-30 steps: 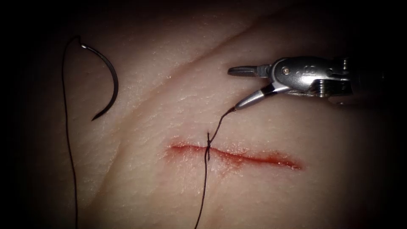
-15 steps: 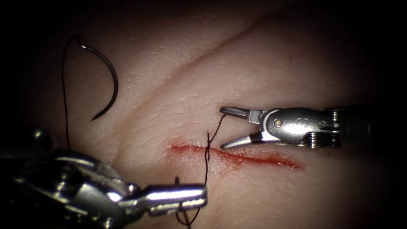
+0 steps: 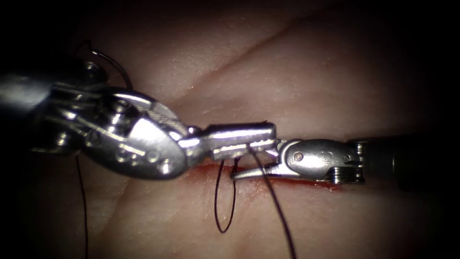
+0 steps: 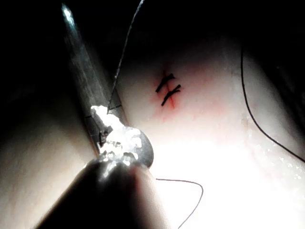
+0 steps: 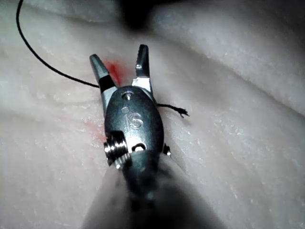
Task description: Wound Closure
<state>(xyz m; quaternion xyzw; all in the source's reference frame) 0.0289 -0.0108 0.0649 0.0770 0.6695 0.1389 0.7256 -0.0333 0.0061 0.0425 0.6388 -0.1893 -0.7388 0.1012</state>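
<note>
The left tool (image 3: 239, 140) lies directly ahead of the right tool's (image 3: 254, 160) spread jaws, its thread (image 3: 273, 196) crossing just beneath; bare tissue (image 3: 364, 225) lies below.

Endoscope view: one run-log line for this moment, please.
left tool: shut on thread | right tool: open, holds nothing | needle: free on tissue, left of cut

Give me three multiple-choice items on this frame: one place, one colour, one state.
1. The needle lies: A) in the left gripper B) loose on the tissue, left of the cut C) through the cut.
2. The thread is: A) white B) dark C) green.
3. The right gripper is: A) open B) shut on the needle C) shut on the tissue.
B: the needle rests free beyond the left gripper, which is shut on the thread. B: the strand is dark. A: its jaws stand apart, holding nothing.
</note>
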